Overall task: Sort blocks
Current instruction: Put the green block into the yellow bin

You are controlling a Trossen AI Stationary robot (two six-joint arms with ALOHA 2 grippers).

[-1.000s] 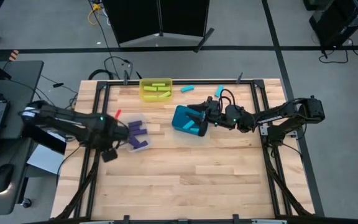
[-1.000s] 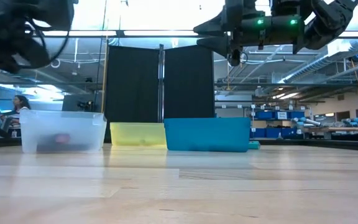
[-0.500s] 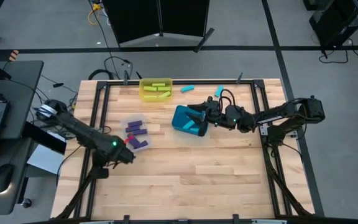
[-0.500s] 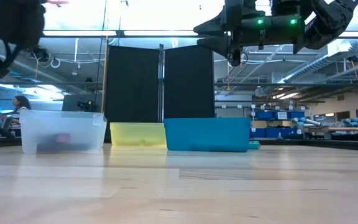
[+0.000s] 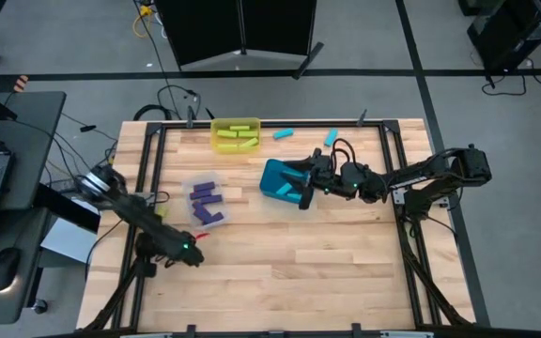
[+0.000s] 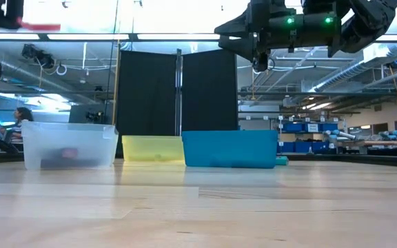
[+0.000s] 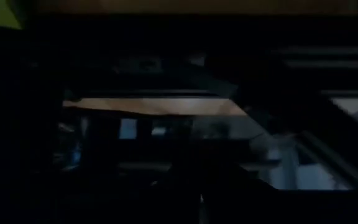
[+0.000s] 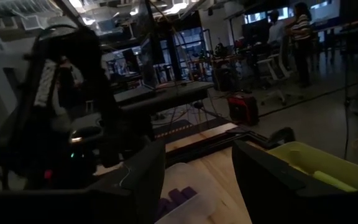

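Hovering with fingers apart, the right claw [image 5: 301, 178] is seen above cyan blocks [image 5: 294, 192] inside the teal bin [image 5: 272, 178]; the left claw [image 5: 193, 255], closed, is well apart.

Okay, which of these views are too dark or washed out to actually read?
Left wrist view: nearly black, only dim shapes. Low view: ceiling lights blow out the top, leaving the right gripper a silhouette; the clear bin looks hazy. Right wrist view: dim, its own fingers dark. High view: evenly lit, blocks readable.

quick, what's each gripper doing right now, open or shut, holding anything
Left gripper: shut, at the table's left front edge; nothing visibly held.
Right gripper: open, empty, above the teal bin.
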